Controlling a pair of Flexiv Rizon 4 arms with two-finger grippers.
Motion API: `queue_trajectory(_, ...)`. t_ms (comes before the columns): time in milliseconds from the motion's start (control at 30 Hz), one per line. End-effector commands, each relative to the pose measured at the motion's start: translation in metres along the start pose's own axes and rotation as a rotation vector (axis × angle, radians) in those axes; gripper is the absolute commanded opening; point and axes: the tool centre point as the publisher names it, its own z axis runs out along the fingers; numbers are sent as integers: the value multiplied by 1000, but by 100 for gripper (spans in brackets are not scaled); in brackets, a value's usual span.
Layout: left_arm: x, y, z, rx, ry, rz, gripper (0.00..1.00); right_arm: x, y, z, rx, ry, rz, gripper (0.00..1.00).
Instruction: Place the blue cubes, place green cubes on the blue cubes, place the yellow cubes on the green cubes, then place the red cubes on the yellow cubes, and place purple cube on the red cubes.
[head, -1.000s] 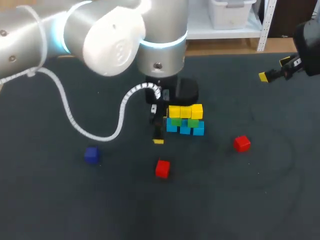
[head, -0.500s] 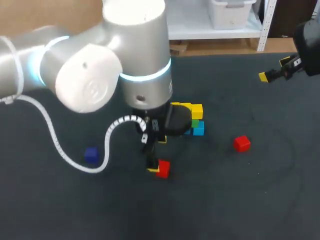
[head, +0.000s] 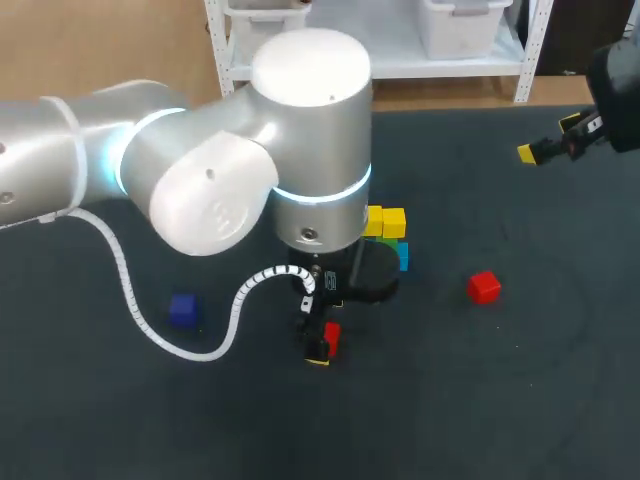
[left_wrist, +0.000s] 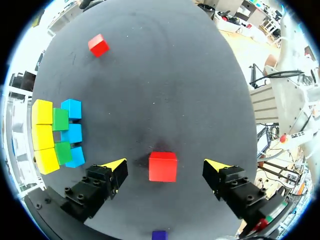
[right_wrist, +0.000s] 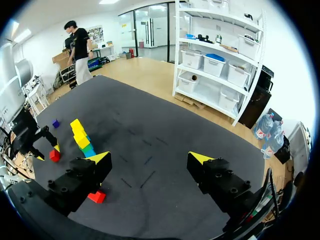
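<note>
My left pincer (left_wrist: 166, 169) stands spread either side of a red cube (left_wrist: 162, 166) without touching it, the stack of blue, green and yellow cubes (left_wrist: 55, 135) near beside it, the other red cube (left_wrist: 98, 45) well ahead, and my right pincer (right_wrist: 149, 159) likewise spread, far off.

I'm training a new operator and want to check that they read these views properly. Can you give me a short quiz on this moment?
1. True or false: the left gripper is shut on the red cube between its fingers.
2. How many yellow cubes are on top of the stack? A) two B) three C) four
3. What colour are the cubes between the blue cubes and the yellow cubes?

Key: 1. False: the fingers are open, with a gap on each side of the cube. 2. B. 3. Green: the green cubes.
</note>
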Motion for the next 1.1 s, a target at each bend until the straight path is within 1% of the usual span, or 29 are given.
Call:
queue_trajectory(33,0,6,5,18,7,-5,98,0,-1,0,-3,0,0,100)
queue_trajectory(67,0,6,5,18,6,-7,93,0,-1,0,-3,0,0,100)
queue_trajectory(100,1,6,6,19,5,-11,80,0,-1,0,-3,0,0,100)
queue_trajectory(133,1,6,6,18,4,-14,59,0,-1,0,-3,0,0,100)
queue_trajectory(167,1,6,7,19,3,-16,50,0,-1,0,-3,0,0,100)
queue_trajectory(233,2,6,8,19,2,-23,36,0,-1,0,-3,0,0,100)
queue_trajectory(300,2,5,9,11,15,-38,11,0,-1,0,-3,0,0,100)
queue_trajectory(333,2,5,9,6,21,-41,0,0,-1,0,-3,0,0,100)
queue_trajectory(533,5,4,6,2,7,-46,0,0,-1,0,-3,0,0,100)
queue_trajectory(633,5,3,-1,-3,2,-34,0,0,-1,0,-3,0,0,100)
queue_trajectory(667,5,3,-6,-10,-6,-25,0,0,-1,0,-3,0,0,100)
queue_trajectory(733,8,2,-21,-4,-67,-19,0,0,-1,0,-3,0,0,100)
queue_trajectory(833,17,3,-44,5,-126,-24,0,0,-1,0,-3,0,0,100)
queue_trajectory(867,20,3,-51,5,-133,-28,0,0,-1,0,-3,0,0,100)
queue_trajectory(900,24,4,-59,8,-112,-38,0,0,-1,0,-3,0,0,100)
queue_trajectory(967,30,6,-75,14,-128,-50,0,0,-1,0,-3,0,0,100)
queue_trajectory(1033,36,10,-91,30,-140,-83,0,0,-1,0,-3,0,0,100)
queue_trajectory(1067,39,13,-97,27,-123,-105,0,0,-1,0,-3,0,0,100)
queue_trajectory(1100,42,17,-103,13,-84,-124,0,0,-1,0,-3,0,0,100)
